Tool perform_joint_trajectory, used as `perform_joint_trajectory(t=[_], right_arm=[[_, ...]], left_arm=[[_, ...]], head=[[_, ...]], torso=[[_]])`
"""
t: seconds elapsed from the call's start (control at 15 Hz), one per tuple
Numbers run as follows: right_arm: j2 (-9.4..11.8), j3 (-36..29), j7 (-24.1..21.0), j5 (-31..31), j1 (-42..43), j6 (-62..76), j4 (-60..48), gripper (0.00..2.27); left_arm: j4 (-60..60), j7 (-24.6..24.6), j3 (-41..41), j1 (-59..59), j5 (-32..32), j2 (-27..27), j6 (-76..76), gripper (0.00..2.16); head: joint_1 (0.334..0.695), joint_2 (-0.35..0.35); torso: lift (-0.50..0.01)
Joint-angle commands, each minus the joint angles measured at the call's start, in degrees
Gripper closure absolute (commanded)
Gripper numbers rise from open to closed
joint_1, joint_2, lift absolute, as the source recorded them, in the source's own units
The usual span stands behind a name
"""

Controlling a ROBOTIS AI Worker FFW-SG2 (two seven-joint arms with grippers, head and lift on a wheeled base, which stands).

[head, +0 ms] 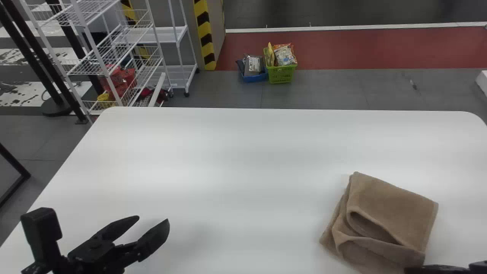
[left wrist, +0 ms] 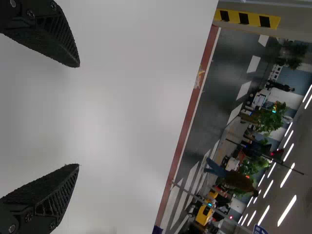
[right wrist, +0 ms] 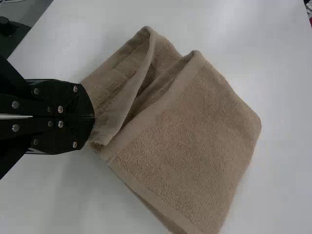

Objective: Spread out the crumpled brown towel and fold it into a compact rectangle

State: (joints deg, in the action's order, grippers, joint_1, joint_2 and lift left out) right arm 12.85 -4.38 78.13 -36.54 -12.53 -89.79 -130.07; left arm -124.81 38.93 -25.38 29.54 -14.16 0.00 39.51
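Head view — wire rack (head: 91,67), green basket (head: 280,75) beyond table (head: 228,152)

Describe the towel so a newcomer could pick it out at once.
Start at the big white table, seen from the robot's head, and go to its near right part. There lies a brown towel, partly folded, with one loose fold gaping open. Its soft, plain brown cloth sets it apart from the hard black right claw at its edge.
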Motion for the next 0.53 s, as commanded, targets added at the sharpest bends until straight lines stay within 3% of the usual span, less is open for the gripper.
perform_joint_trajectory(t=[0.0,0.27,0.47], right_arm=[[0.2,-2.9,0.2,1.6,0.1,-0.3,0.0,1.72],[0.2,-17.2,0.2,13.9,-1.3,-0.3,-5.9,1.72],[0.2,-24.3,0.2,16.2,1.5,-0.3,-5.0,1.72]], left_arm=[[0.0,0.0,0.2,0.0,0.2,-0.1,0.0,0.08],[-0.2,-0.2,0.4,0.0,0.4,-0.1,0.0,0.08],[-0.4,-0.4,1.7,-0.1,1.2,-0.1,0.0,0.08]], head=[[0.695,0.072],[0.695,0.031],[0.695,-0.022]], torso=[[-0.127],[-0.127],[-0.127]])
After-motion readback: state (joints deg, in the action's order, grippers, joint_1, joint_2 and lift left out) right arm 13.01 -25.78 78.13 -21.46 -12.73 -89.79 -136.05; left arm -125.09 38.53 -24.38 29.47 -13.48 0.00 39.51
